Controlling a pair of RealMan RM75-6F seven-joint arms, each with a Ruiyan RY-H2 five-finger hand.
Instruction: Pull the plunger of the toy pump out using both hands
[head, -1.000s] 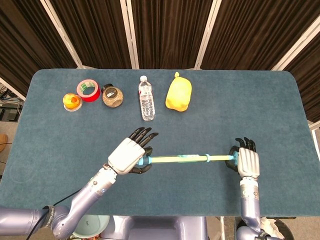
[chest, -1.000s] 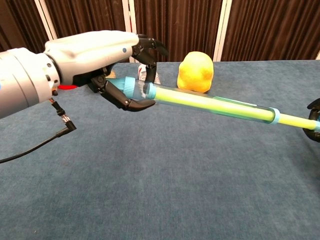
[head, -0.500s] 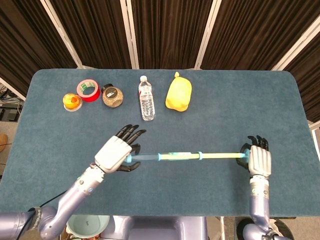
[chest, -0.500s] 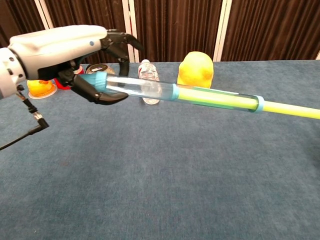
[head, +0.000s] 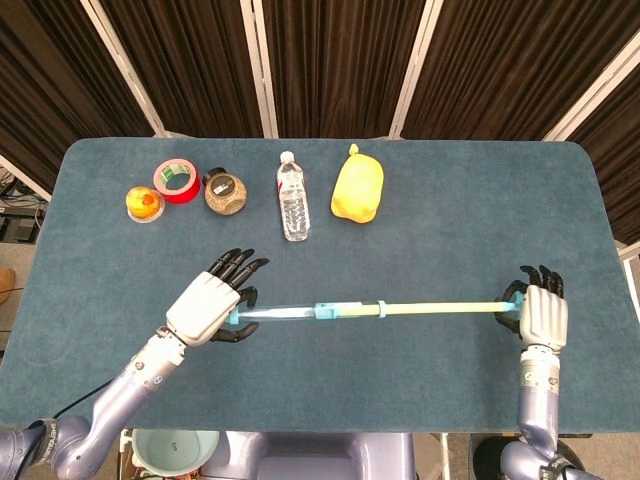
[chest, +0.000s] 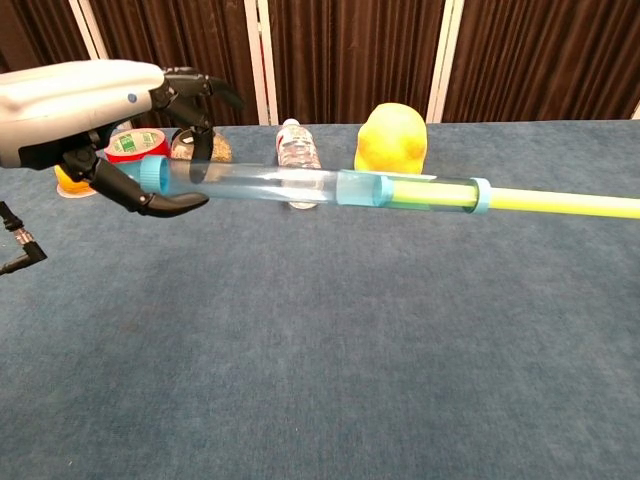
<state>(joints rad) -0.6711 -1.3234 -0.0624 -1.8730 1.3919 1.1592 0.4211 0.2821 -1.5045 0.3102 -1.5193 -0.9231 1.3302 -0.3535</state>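
Note:
The toy pump is held level above the table between both hands. Its clear barrel (head: 285, 313) (chest: 270, 185) has a blue end cap that my left hand (head: 208, 308) (chest: 95, 110) grips. The yellow plunger rod (head: 440, 308) (chest: 560, 203) sticks far out of the barrel's blue collar (head: 381, 309) (chest: 482, 195) to the right. My right hand (head: 541, 316) holds the rod's far end in the head view; the chest view cuts it off. The blue piston (chest: 362, 189) sits a little past the middle of the barrel.
Along the back of the blue table (head: 450, 220) lie a yellow pouch (head: 358, 185), a water bottle (head: 293, 197), a cork-filled jar (head: 226, 190), a red tape roll (head: 176, 180) and an orange toy (head: 145, 204). A bowl (head: 180, 452) shows below the table's front edge.
Both hands have moved apart, the left leftward with the barrel and the right rightward with the rod. The plunger has slid further out; the piston now lies a little past the barrel's middle.

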